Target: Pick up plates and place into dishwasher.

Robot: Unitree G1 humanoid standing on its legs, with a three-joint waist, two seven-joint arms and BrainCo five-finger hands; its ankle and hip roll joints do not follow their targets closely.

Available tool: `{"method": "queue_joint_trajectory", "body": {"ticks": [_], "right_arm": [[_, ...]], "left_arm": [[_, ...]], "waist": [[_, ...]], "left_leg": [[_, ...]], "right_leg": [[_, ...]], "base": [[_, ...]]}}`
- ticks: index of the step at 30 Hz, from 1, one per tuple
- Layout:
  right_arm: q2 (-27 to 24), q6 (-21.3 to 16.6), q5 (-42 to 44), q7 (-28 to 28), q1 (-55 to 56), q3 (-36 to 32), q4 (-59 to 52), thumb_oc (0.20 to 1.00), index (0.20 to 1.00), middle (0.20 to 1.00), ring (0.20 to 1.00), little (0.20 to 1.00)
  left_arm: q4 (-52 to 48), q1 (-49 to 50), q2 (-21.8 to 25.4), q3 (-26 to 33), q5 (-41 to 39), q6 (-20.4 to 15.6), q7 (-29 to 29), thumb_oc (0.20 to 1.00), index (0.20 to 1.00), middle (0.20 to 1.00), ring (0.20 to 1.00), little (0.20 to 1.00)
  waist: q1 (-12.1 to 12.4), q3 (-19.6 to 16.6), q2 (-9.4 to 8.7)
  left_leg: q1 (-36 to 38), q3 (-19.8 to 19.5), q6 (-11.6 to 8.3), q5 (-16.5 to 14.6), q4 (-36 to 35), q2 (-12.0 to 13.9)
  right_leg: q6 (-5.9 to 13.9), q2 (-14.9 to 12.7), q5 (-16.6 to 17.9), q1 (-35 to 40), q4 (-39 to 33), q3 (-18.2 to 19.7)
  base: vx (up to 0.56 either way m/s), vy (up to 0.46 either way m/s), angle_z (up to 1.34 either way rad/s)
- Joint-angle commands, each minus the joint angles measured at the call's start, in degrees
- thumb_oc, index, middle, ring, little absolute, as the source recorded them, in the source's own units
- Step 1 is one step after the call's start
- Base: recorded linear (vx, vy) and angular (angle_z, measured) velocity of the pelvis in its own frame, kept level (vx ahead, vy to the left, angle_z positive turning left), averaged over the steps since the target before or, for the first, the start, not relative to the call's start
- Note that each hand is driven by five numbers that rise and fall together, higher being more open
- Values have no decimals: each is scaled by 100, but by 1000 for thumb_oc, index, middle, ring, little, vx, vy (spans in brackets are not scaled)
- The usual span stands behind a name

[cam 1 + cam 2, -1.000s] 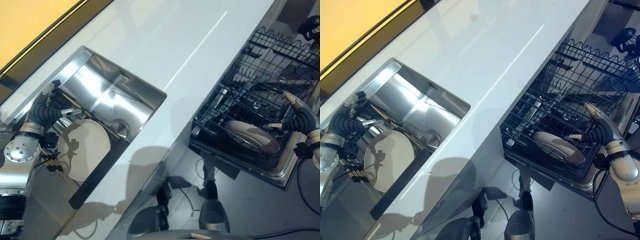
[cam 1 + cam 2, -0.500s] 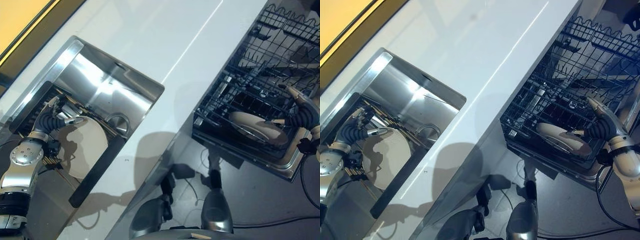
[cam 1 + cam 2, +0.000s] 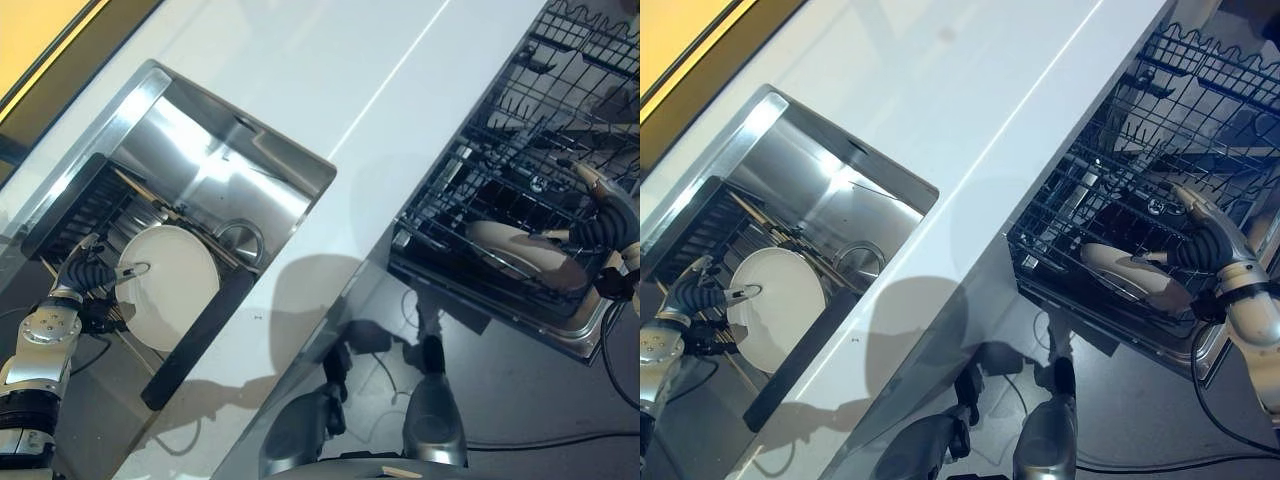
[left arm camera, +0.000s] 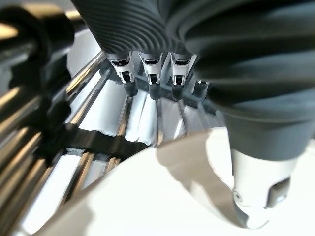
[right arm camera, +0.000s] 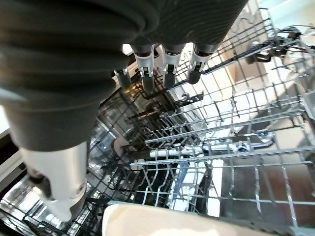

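A white plate [image 3: 172,287] leans in the steel sink [image 3: 205,150] on a dark rack. My left hand [image 3: 88,275] is at its left edge, open. In the left wrist view the straight fingers [image 4: 150,73] reach past the plate's rim [image 4: 147,196] over the rack bars, and the thumb lies just over its face. A cream plate [image 3: 520,255] lies in the dishwasher's lower rack [image 3: 480,160]. My right hand [image 3: 603,215] hovers at its right side, open, thumb pointing at the cream plate [image 5: 187,221].
The white countertop [image 3: 350,100] runs between sink and dishwasher. A dark drying rack [image 3: 75,205] fills the sink's left part, and a black strip [image 3: 200,335] borders its near side. Wire tines stand all over the dishwasher rack.
The camera has shifted. My left hand has come down to the white plate's left edge. The right hand stays by the cream plate.
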Motion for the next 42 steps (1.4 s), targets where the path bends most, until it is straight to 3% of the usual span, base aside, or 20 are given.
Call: {"method": "queue_joint_trajectory", "body": {"ticks": [1, 11, 15, 17, 20, 25, 30, 42], "right_arm": [[-437, -32, 266, -182, -407, 18, -269, 1000, 1000, 1000, 1000, 1000], [-449, -146, 245, -237, -441, 32, -171, 1000, 1000, 1000, 1000, 1000], [-447, -175, 236, -248, -409, 36, -159, 1000, 1000, 1000, 1000, 1000], [-440, -199, 203, -231, -441, 66, -130, 1000, 1000, 1000, 1000, 1000], [-457, -216, 182, -253, -476, 114, -93, 1000, 1000, 1000, 1000, 1000], [-602, -224, 242, -266, -598, 266, -30, 1000, 1000, 1000, 1000, 1000], [-823, -228, 430, -249, -751, 443, 34, 1000, 1000, 1000, 1000, 1000], [-906, -137, 487, -224, -797, 470, 35, 1000, 1000, 1000, 1000, 1000]], "left_arm": [[428, -187, 492, -69, 276, 115, -149, 1000, 1000, 1000, 1000, 1000], [237, -536, 604, -440, 98, -271, -601, 1000, 1000, 1000, 1000, 1000], [95, -588, 589, -499, -403, -371, -1031, 1000, 1000, 1000, 1000, 1000], [16, -576, 553, -563, -836, -447, -1499, 1000, 1000, 1000, 1000, 1000], [-181, -576, 494, -675, -1477, -285, -2468, 1000, 1000, 1000, 1000, 1000], [-369, -541, 520, -1113, -1657, 149, -3801, 1000, 1000, 1000, 1000, 1000], [-386, -733, 672, -1558, -1585, 222, -4421, 1000, 1000, 1000, 1000, 1000], [-769, -831, 762, -1870, -1580, 147, -4557, 1000, 1000, 1000, 1000, 1000]], "waist": [[-94, -120, -208], [-165, -45, -192], [-185, -48, -161], [-199, -49, -125], [-215, -49, -79], [-254, -42, -2], [-310, -77, 45], [-334, -88, 117]], "left_leg": [[-376, -152, -375, -63, 583, 250], [-388, -115, -356, -57, 565, 247], [-356, -103, -355, -62, 545, 241], [-335, -95, -359, -60, 536, 237], [-300, -75, -349, -73, 515, 227], [-243, -46, -341, -82, 493, 209], [-143, -11, -331, -106, 436, 190], [-86, -10, -310, -117, 381, 153]], "right_leg": [[-55, -218, -149, -755, 1049, 204], [-55, -213, -132, -804, 1058, 254], [-54, -223, -137, -781, 1048, 255], [-52, -229, -137, -766, 1044, 264], [-42, -239, -137, -746, 1028, 269], [-26, -253, -113, -689, 987, 284], [-16, -251, -113, -610, 929, 302], [-9, -264, -112, -558, 889, 337]], "base": [[0, 0, 0], [-1, 1, 0], [0, 0, 0], [3, 16, 0], [0, 0, 0], [1, 13, 1], [0, 0, 0], [0, 0, 0]]}}
